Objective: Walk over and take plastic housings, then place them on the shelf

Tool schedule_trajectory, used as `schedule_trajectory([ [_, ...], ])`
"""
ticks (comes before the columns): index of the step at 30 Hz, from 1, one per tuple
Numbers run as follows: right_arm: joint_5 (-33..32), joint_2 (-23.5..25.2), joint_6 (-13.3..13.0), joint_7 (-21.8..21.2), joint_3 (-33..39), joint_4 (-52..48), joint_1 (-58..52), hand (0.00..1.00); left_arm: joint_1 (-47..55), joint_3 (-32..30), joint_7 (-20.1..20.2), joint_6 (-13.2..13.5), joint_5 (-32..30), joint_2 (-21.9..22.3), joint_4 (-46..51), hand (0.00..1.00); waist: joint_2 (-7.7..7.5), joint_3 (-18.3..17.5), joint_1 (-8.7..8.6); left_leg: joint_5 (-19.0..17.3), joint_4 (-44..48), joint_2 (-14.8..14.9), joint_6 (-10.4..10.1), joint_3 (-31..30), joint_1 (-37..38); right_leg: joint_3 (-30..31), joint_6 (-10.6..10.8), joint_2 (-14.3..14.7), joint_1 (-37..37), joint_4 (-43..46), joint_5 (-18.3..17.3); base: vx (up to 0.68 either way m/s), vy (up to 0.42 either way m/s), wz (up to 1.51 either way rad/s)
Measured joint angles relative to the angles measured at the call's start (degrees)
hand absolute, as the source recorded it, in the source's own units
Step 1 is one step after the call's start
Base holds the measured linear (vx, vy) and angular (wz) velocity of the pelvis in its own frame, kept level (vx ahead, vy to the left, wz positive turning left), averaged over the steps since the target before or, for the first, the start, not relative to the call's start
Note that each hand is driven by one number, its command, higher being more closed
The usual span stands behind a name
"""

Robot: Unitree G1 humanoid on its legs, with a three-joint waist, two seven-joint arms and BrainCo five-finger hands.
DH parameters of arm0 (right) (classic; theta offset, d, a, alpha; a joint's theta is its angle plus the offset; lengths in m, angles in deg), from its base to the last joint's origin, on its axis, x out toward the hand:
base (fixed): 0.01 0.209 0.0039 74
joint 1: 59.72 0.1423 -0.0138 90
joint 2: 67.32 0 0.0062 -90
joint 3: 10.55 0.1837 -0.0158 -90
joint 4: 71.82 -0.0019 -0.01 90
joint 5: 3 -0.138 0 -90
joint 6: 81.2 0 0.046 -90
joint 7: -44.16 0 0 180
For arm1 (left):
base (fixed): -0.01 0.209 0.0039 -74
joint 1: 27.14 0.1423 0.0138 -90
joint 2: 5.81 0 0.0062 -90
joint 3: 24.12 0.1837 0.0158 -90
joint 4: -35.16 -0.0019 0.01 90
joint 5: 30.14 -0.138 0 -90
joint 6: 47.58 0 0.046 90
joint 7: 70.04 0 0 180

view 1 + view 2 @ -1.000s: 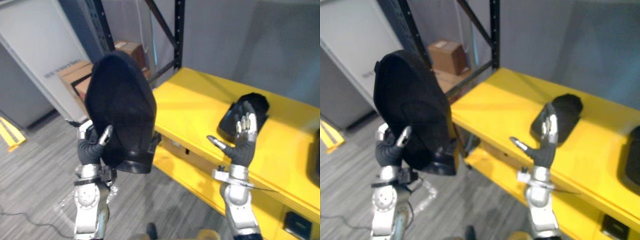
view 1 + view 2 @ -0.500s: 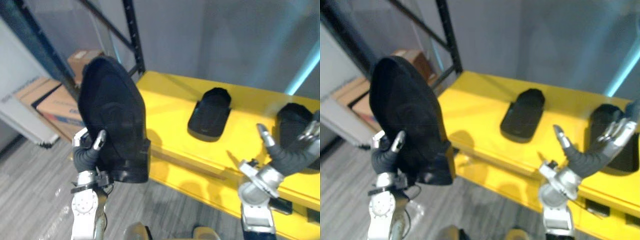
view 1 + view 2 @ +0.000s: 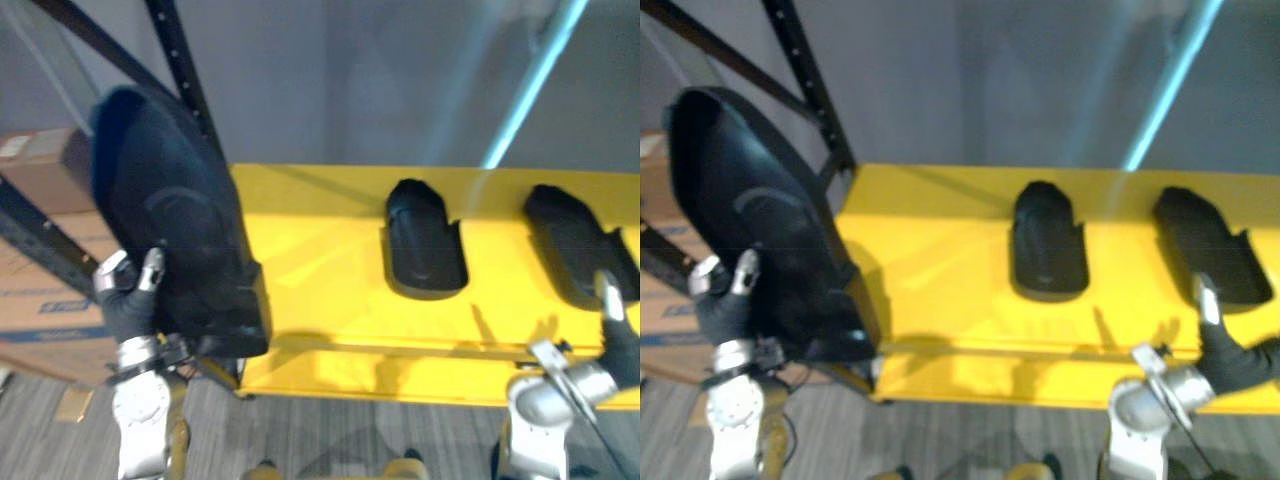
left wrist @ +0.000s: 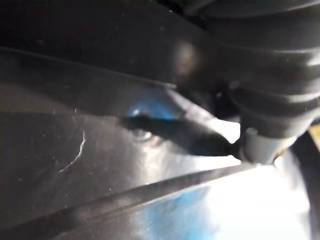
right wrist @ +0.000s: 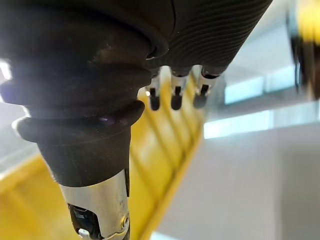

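The task looked well along: the middle housing (image 3: 425,240) and the right housing (image 3: 575,240) lay flat on top of the yellow shelf (image 3: 320,250), apart from each other. A third housing (image 3: 170,220) stood upright just off the shelf's left end, not yet set down; placing it on the bare left stretch of the shelf seemed to be what was left. The left hand (image 3: 128,300) was clamped on that housing's lower part, thumb pressed against its face. The right hand (image 3: 1225,358) hung before the shelf's right front edge, fingers straight and apart, holding nothing.
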Motion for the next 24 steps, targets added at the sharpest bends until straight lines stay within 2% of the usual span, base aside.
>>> schedule_trajectory([
  [1, -0.7, 0.1, 0.6, -0.1, 1.5, 1.9, -0.6, 0.0, 0.1, -0.3, -0.1, -0.5, 0.0, 0.1, -0.2, 1.0, -0.02, 0.0, -0.12, -0.2, 0.0, 0.0, -0.2, 0.4, 0.2, 0.0, 0.3, 0.1, 0.0, -0.3, 0.2, 0.03, 0.029, -0.67],
  [3, -4.8, 0.3, 2.5, -0.4, 5.7, 9.6, -2.7, 0.0, 1.0, -0.6, -0.2, -1.0, 0.0, 1.4, -0.2, 1.0, 1.0, -0.6, -1.47, -0.4, -0.2, 0.3, -0.6, 1.4, 0.6, -0.3, 0.3, 0.8, -0.1, -1.2, 0.3, 0.01, -0.027, -0.32],
  [5, -6.0, 0.5, 4.4, -1.5, 8.6, 14.5, -5.0, 0.0, 2.0, -0.6, -0.5, -1.2, 0.2, 2.9, -0.2, 1.0, 3.37, -1.2, -1.48, -0.7, -0.5, 1.4, -1.3, 2.9, 1.2, -0.3, 0.3, 1.8, 0.0, -1.9, 0.3, 0.01, -0.066, -0.34],
  [6, -6.0, 0.8, 5.2, -2.4, 10.2, 17.1, -6.7, 0.0, 2.3, -1.4, -0.4, -1.2, 0.3, 4.0, -0.2, 1.0, 5.13, -2.3, -1.49, -0.7, -0.8, 1.9, -1.7, 3.4, 1.6, -0.6, 0.4, 2.5, 0.2, -2.7, 0.2, 0.02, -0.078, -0.34],
  [9, -6.4, 1.5, 6.0, -4.7, 12.9, 23.1, -9.5, 0.0, 2.0, -3.4, -0.5, -1.4, 2.7, 5.9, 0.5, 1.0, 8.03, -4.1, -1.45, -0.1, -2.5, 3.4, -3.1, 5.1, 3.9, -1.4, 0.3, 4.1, 1.6, -3.9, -0.4, 0.03, -0.083, -0.23],
  [13, -10.7, 1.9, 7.4, -11.9, 14.2, 32.1, -10.1, 0.0, 0.7, -3.7, 0.6, -3.9, 3.5, 5.5, 3.2, 1.0, 7.81, -4.6, -1.27, 0.1, -3.5, 4.6, -3.7, 5.7, 6.1, -1.9, 0.1, 5.3, 3.2, -3.9, -1.8, -0.03, -0.062, -0.05],
  [15, -15.3, 1.9, 9.9, -21.1, 14.2, 39.3, -10.1, 0.0, -0.7, -3.9, 1.3, -8.9, 5.1, 3.8, 2.8, 1.0, 6.8, -5.2, -1.09, 0.7, -4.1, 4.7, -3.9, 5.7, 6.1, -2.2, -0.3, 5.5, 3.1, -3.9, -2.0, -0.06, -0.046, 0.04],
  [16, -15.9, 1.9, 10.7, -23.2, 14.2, 41.4, -10.0, 0.0, -1.1, -3.9, 1.3, -10.3, 5.1, 2.7, 2.3, 1.0, 6.55, -5.5, -1.11, 1.0, -4.6, 4.6, -4.0, 5.7, 6.1, -2.3, -0.3, 5.5, 3.1, -3.9, -2.0, -0.03, -0.04, 0.12],
  [18, -16.3, 1.6, 14.1, -30.8, 14.0, 49.8, -10.0, 0.0, -5.0, -3.8, 1.2, -15.6, 5.0, -2.6, -3.3, 1.0, 5.65, -6.5, -1.02, 2.3, -6.8, 4.1, -4.2, 5.4, 6.3, -2.9, -0.4, 5.5, 2.8, -4.0, -2.1, 0.0, -0.03, 0.13],
  [19, -16.9, 1.1, 14.9, -33.1, 13.8, 52.1, -9.9, 0.0, -6.4, -3.9, 1.2, -17.0, 5.0, -3.8, -5.6, 1.0, 5.55, -6.8, -0.96, 2.9, -7.6, 3.9, -4.0, 5.4, 6.4, -3.0, -0.4, 5.5, 2.7, -4.0, -2.0, 0.02, -0.017, 0.07],
  [21, -19.7, -0.9, 17.8, -40.5, 13.8, 60.0, -8.8, 0.0, -13.0, -3.8, 1.1, -23.9, 4.5, -8.3, -16.6, 1.0, 5.53, -7.4, -0.75, 5.1, -10.8, 3.1, -4.4, 5.3, 7.2, -3.0, -0.1, 5.6, 2.2, -4.0, -1.7, 0.02, -0.009, 0.08],
  [22, -20.4, -1.8, 18.8, -42.6, 13.8, 62.4, -8.2, 0.0, -15.6, -3.8, 1.2, -25.9, 4.3, -9.7, -20.6, 1.0, 5.62, -7.5, -0.93, 5.6, -11.6, 3.0, -4.4, 5.2, 7.3, -3.0, -0.1, 5.7, 2.2, -4.0, -1.7, 0.03, -0.007, 0.09],
  [24, -23.3, -3.7, 23.5, -48.6, 14.1, 65.9, -6.7, 0.0, -20.7, -2.5, 1.7, -29.6, 3.6, -14.4, -30.7, 1.0, 5.39, -7.3, -1.11, 6.2, -12.5, 2.9, -4.3, 5.0, 8.0, -3.2, -0.2, 5.9, 2.4, -4.1, -1.7, 0.04, -0.008, 0.0],
])
